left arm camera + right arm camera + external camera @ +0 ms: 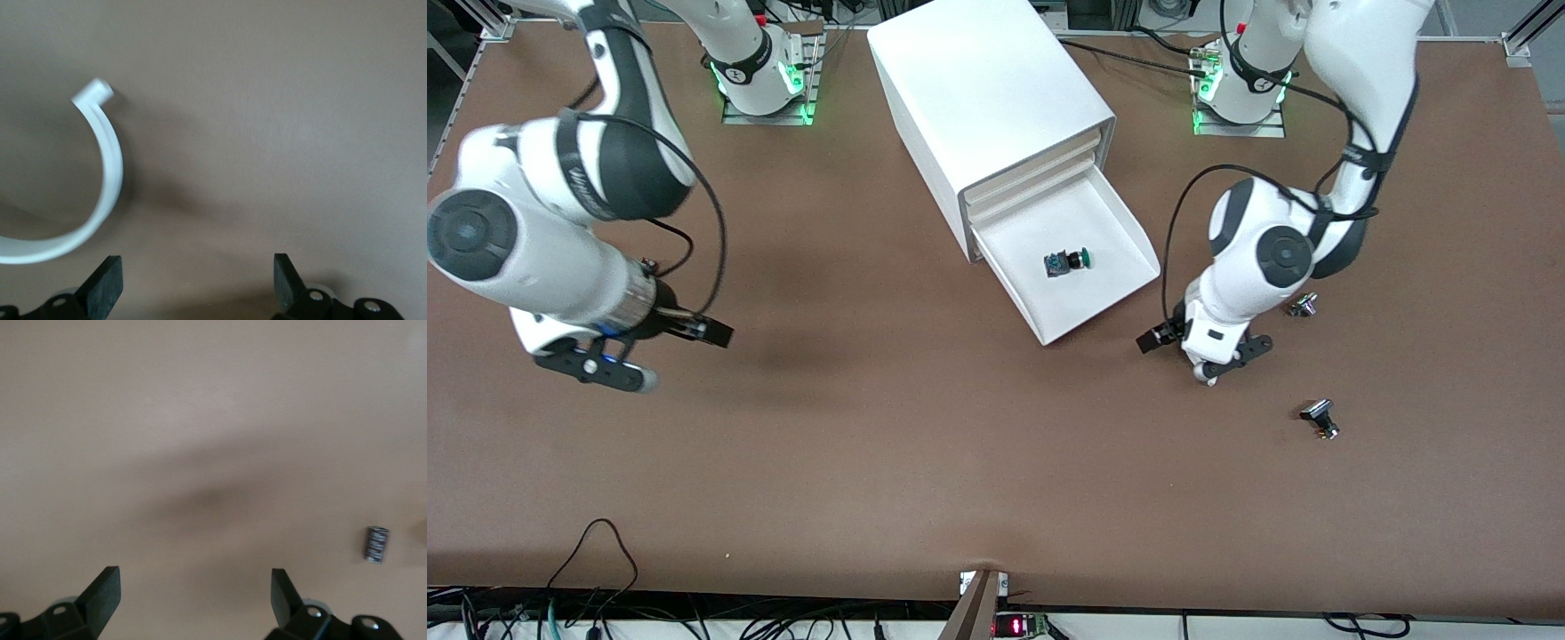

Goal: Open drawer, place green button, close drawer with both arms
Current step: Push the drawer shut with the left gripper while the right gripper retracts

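Note:
The lowest drawer (1100,305) of the white cabinet (996,98) stands pulled out. On its floor lies the button (1069,261) on its side, green cap toward the left arm's end. My left gripper (1151,340) (198,283) hovers open and empty over the table beside the drawer's front corner. In the left wrist view a C-shaped part (110,167) shows as a white curve. My right gripper (713,333) (195,600) hangs open and empty over bare table toward the right arm's end.
A black-capped, metal-stemmed part (1320,418) lies nearer the front camera than the left arm. Another small metal part (1302,306) sits by that arm's wrist. A small dark cylinder (377,545) lies on the table in the right wrist view.

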`<state>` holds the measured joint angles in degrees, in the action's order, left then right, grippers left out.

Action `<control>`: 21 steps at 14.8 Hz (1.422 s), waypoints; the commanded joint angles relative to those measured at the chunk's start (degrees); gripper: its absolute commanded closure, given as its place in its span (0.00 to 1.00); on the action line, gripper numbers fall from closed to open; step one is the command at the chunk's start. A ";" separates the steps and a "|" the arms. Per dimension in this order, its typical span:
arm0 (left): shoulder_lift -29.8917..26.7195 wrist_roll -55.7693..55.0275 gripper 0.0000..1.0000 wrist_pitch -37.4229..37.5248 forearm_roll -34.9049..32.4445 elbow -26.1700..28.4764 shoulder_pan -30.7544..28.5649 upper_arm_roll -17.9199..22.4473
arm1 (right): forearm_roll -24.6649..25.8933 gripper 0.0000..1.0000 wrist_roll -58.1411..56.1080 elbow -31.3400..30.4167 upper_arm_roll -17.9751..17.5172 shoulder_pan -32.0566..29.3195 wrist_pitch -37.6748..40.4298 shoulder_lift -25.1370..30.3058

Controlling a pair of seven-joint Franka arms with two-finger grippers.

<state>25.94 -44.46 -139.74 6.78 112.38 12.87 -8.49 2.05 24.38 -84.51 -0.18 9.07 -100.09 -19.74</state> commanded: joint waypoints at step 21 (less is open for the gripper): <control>-1.42 -21.37 0.00 2.70 0.61 9.53 0.93 -23.14 | -4.60 0.00 -27.28 -0.74 3.43 -6.78 5.52 8.05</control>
<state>26.67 -65.12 -139.36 6.76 120.19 14.23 -29.58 -1.73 -2.09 -85.39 3.10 2.90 -94.45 -12.27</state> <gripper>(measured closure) 0.000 0.000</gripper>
